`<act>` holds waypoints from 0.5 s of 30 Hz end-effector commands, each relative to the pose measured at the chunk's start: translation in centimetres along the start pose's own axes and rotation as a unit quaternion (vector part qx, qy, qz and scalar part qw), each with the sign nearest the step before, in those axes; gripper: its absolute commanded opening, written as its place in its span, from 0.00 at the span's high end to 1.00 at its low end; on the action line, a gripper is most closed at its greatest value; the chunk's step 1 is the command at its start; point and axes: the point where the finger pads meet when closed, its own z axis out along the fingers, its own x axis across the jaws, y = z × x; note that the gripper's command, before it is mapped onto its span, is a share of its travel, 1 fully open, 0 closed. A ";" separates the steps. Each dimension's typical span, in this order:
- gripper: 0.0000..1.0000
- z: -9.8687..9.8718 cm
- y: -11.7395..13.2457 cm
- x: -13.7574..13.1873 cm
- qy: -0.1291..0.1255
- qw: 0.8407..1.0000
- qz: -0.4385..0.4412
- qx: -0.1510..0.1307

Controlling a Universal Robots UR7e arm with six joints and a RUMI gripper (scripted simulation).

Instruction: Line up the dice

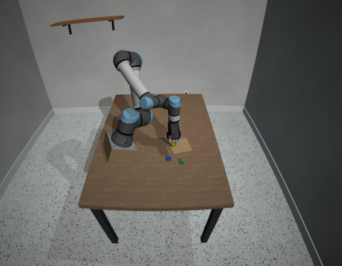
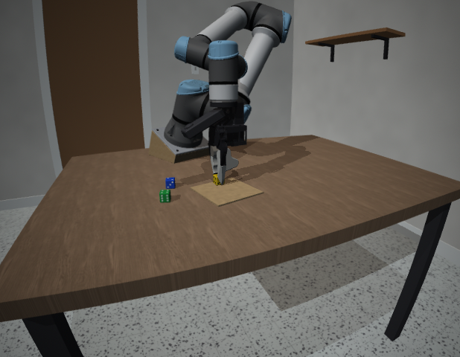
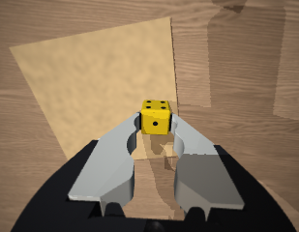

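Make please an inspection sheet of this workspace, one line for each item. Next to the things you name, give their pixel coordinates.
Surface: brown wooden table point(image 1: 154, 183) point(image 2: 299, 215), no damage seen.
Job's things: yellow cube die point(image 1: 173, 144) point(image 2: 216, 179) point(image 3: 155, 122) between the jaws, over the thin square tan mat point(image 1: 182, 146) point(image 2: 226, 193) point(image 3: 101, 72); blue cube die point(image 1: 169, 158) point(image 2: 170, 182) and green cube die point(image 1: 182, 161) point(image 2: 164, 195) off it, on the table.
Clutter: nothing seen.
Gripper: jaws closed on the yellow die.
Cables: nothing seen.
Surroundings: grey walls, brown wooden wall shelf point(image 1: 88, 20) point(image 2: 357, 36), speckled floor.

High, near-overhead view and closer, low oblique one share the brown wooden table; the wrist's peers down closely.
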 end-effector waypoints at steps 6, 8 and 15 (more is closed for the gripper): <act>0.79 0.0 0.0 0.0 0.000 1.000 0.000 0.000; 0.79 0.0 0.0 0.0 0.000 1.000 0.000 0.000; 0.76 0.0 0.0 0.0 0.000 1.000 0.000 0.000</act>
